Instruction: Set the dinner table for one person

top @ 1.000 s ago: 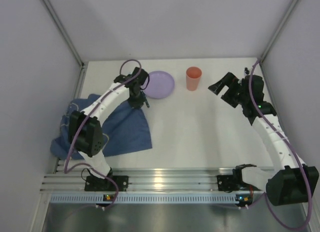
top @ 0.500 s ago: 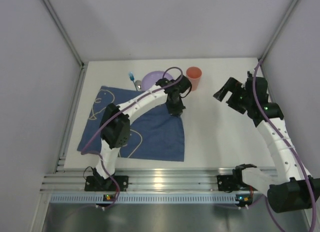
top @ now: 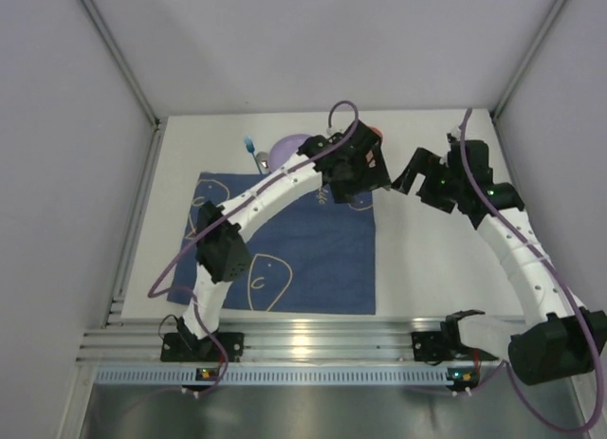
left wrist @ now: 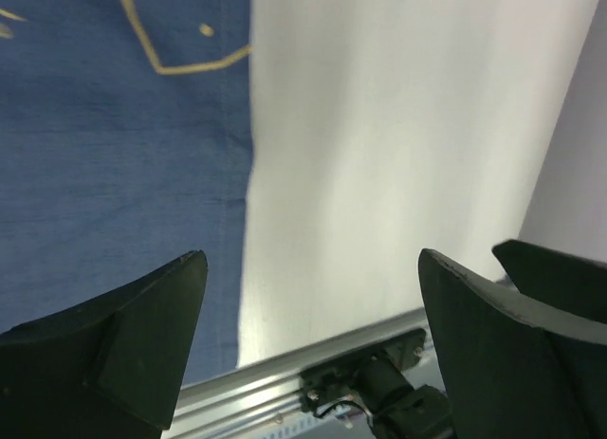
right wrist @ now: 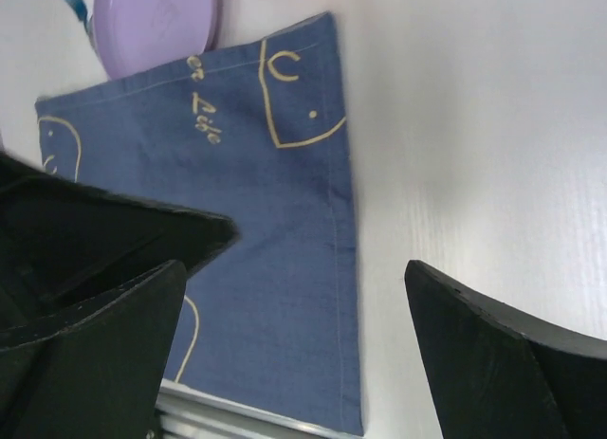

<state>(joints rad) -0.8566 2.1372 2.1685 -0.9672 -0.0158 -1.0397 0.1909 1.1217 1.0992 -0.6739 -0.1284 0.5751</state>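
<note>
Grey booth walls, matte white dinner table (top: pixel 432 268) filling the floor, silver rail (top: pixel 303 339) along the near edge.

Left gripper (left wrist: pixel 308 268): jaws wide apart, nothing between. Clamped shut on the blue cloth (top: pixel 303 259) a second ago, so just released. Hovering over the cloth's far right corner, right in front of the orange cup (top: pixel 376 131).

Right gripper (right wrist: pixel 303 268): jaws apart, empty, same as a second ago. Shifted slightly inward, over bare table just off the cloth's right edge.

Cloth: heaped at the table's left side a second ago, half dragged out half a second back, now flat and square mid-table with its near edge just beside the rail. Read as placemat laid, first step done.

Not yet on the mat:
- purple plate (right wrist: pixel 156 17), at the cloth's far edge; touching or slightly overlapped, cannot tell
- cup, just past the far right corner
- blue-handled utensil (top: pixel 251 147), just left of the plate

Likely next: plate onto mat centre, then cup and utensil beside it.

Writing: gold script near the cloth's far edge, "Life" legible in the right wrist view, preceding letters unclear. Gold line drawings elsewhere on the cloth. No brand or label readable on plate or cup.
</note>
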